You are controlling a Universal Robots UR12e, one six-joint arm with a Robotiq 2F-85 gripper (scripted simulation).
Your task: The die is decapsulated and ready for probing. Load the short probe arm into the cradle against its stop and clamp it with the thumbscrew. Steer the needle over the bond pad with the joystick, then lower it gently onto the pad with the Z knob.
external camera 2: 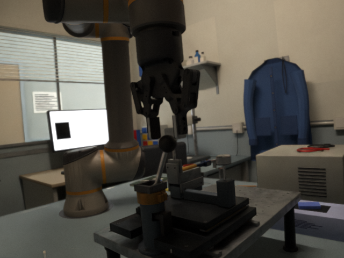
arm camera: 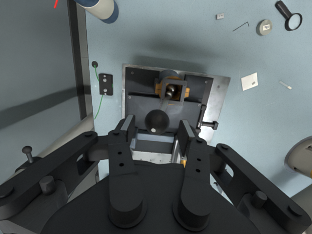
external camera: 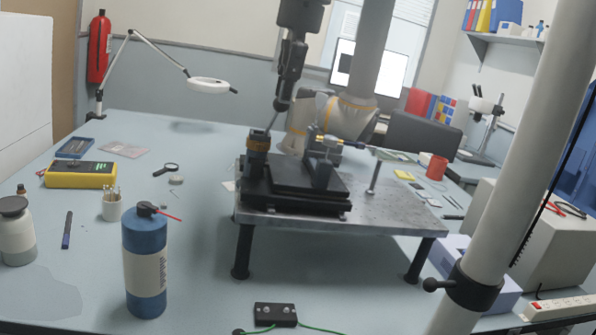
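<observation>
The joystick's black ball (arm camera: 156, 123) (external camera 2: 167, 143) (external camera: 280, 105) sits just below my gripper (arm camera: 156, 129) (external camera 2: 166, 128), which is open and holds nothing. Its metal stem leans down into a square socket on an orange-banded post (external camera: 257, 152) at the near corner of the black stage. The probe arm (external camera: 338, 142), gold and silver with a blue tail, lies in the grey cradle (external camera: 318, 154) (external camera 2: 183, 177). A round-headed knob (external camera 2: 223, 159) stands on a post beside the cradle. The needle and bond pad are too small to make out.
A blue and white spray can (external camera: 145, 261) stands on the near bench. The stage rests on a perforated metal plate (external camera: 368, 207) on black legs. A yellow multimeter (external camera: 81, 173), a magnifier lamp (external camera: 208, 84) and a thick white pole (external camera: 519, 161) surround it.
</observation>
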